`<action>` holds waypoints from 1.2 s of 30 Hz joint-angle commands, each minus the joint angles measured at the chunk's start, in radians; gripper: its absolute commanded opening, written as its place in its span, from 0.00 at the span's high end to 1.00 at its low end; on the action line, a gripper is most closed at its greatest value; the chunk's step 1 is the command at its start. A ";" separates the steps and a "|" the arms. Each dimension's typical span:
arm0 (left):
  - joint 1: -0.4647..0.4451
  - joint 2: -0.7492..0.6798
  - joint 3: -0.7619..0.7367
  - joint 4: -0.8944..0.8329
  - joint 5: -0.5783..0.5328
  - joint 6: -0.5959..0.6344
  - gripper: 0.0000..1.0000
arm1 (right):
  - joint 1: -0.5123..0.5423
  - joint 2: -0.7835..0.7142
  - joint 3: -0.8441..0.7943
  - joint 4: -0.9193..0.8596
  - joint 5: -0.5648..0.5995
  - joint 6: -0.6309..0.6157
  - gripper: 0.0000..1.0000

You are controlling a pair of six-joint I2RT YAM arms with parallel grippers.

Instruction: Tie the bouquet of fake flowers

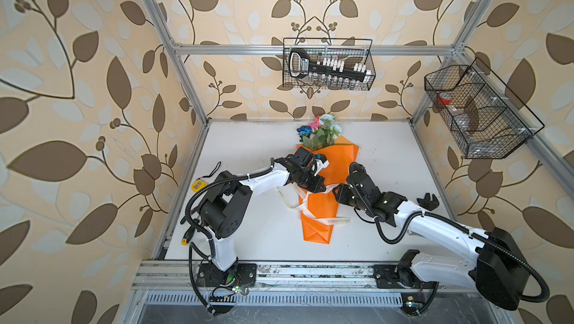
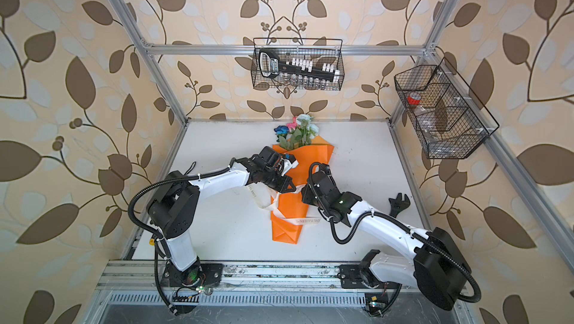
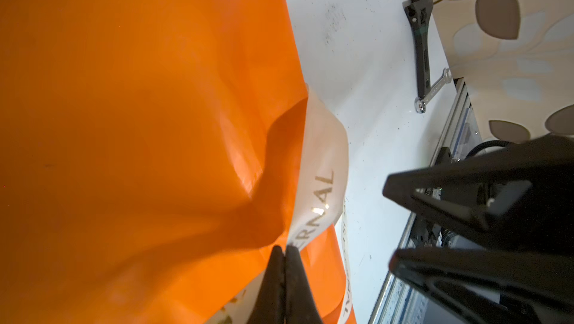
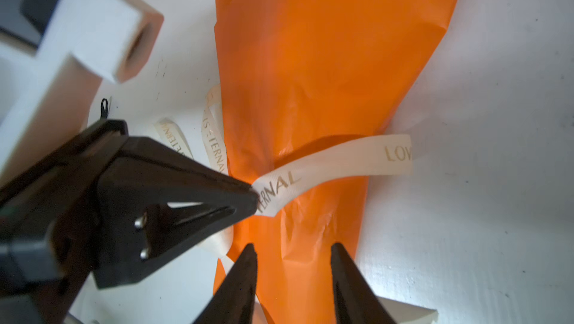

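The bouquet of fake flowers (image 1: 330,164) lies on the white table, with its pink, white and blue blooms (image 1: 320,129) toward the back wall and its orange paper cone pointing to the front; both top views show it (image 2: 310,159). A cream lettered ribbon (image 4: 335,157) crosses the cone's narrow part. My left gripper (image 3: 284,249) is shut on that ribbon (image 3: 320,188) over the orange paper (image 3: 139,120), its tip (image 4: 253,196) pinching the strip partway along. My right gripper (image 4: 293,246) stands open just above the paper (image 4: 326,58), with nothing between its fingers, close beside the left one (image 1: 323,188).
A black adjustable wrench (image 1: 428,201) lies near the table's right edge. Two wire baskets hang on the frame, one at the back (image 1: 327,64) and one on the right (image 1: 478,111). More ribbon (image 1: 329,220) trails over the cone's lower part.
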 commanded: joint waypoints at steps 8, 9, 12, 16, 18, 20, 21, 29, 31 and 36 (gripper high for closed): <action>-0.012 -0.015 0.020 0.008 0.010 -0.001 1.00 | 0.035 -0.164 -0.254 -0.107 -0.070 0.287 0.28; -0.013 -0.015 0.021 0.002 0.007 0.002 1.00 | 0.035 -0.159 -0.258 -0.079 -0.089 0.296 0.23; -0.011 -0.021 0.019 -0.003 0.000 0.005 1.00 | 0.028 -0.126 -0.273 0.016 -0.172 0.333 0.13; -0.012 -0.029 0.010 0.003 0.006 0.002 1.00 | -0.009 -0.102 -0.325 0.112 -0.265 0.387 0.10; -0.012 -0.028 0.011 0.004 0.004 0.003 1.00 | -0.026 -0.097 -0.365 0.181 -0.311 0.416 0.12; -0.011 -0.028 0.008 0.002 0.003 0.004 1.00 | -0.051 -0.088 -0.402 0.266 -0.345 0.441 0.15; -0.011 -0.028 0.004 0.004 0.005 0.003 1.00 | -0.053 -0.080 -0.406 0.294 -0.351 0.445 0.19; -0.012 -0.034 -0.020 0.026 0.008 -0.007 1.00 | -0.067 -0.007 -0.383 0.383 -0.348 0.444 0.49; -0.011 -0.032 -0.020 0.029 0.010 -0.009 1.00 | -0.070 0.002 -0.385 0.406 -0.351 0.443 0.56; -0.012 -0.033 -0.025 0.037 0.009 -0.014 1.00 | -0.075 0.006 -0.396 0.459 -0.336 0.450 0.67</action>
